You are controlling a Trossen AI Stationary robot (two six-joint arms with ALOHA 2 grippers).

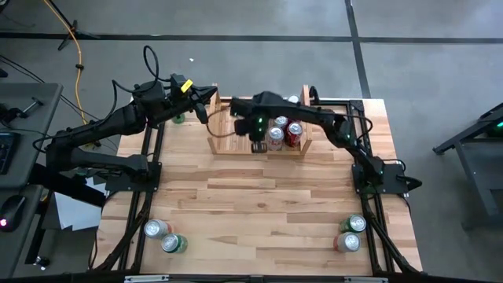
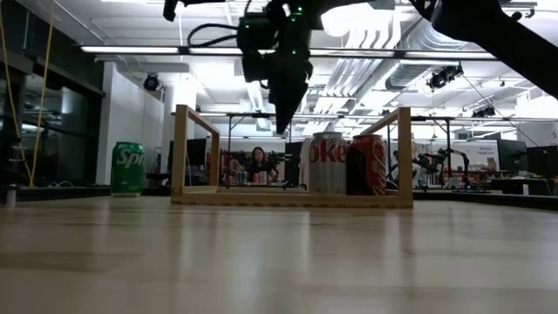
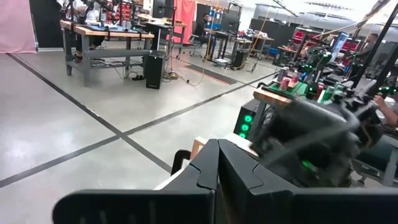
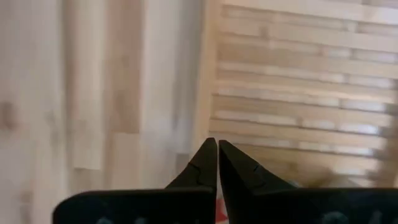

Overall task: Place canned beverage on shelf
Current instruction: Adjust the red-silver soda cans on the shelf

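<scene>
Overhead, the right gripper [image 2: 283,126] — closed, empty — hangs above the slatted pale-wood shelf [image 2: 292,199] beside several cylindrical cans [image 2: 346,164].

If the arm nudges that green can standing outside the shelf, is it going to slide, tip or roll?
The green can stands upright on the smooth wooden table, so a low push would probably slide it. It is taller than wide, so a push near the top might tip it. Once on its side its round body would likely roll. Whether it is full cannot be told.
</scene>
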